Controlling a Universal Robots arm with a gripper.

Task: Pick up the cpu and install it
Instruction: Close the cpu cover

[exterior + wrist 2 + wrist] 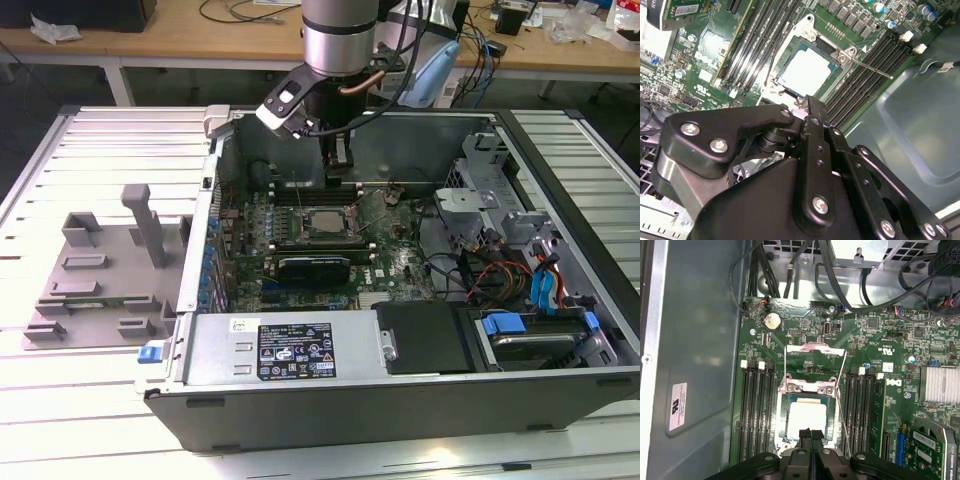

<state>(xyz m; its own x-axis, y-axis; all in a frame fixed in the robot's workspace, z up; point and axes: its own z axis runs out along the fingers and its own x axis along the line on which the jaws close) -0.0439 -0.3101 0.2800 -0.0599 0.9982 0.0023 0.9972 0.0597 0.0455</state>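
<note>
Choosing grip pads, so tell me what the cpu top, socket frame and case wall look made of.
The cpu top looks like matte, pale silvery metal, evenly bright. The socket frame is likely bare steel, with sharp glints. The case wall seems grey sheet metal, dull, with pressed contours.

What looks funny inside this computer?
The thin metal lever beside the cpu is unlatched and sticks out over the memory slots, so the cpu lies in its socket unclamped.
</note>
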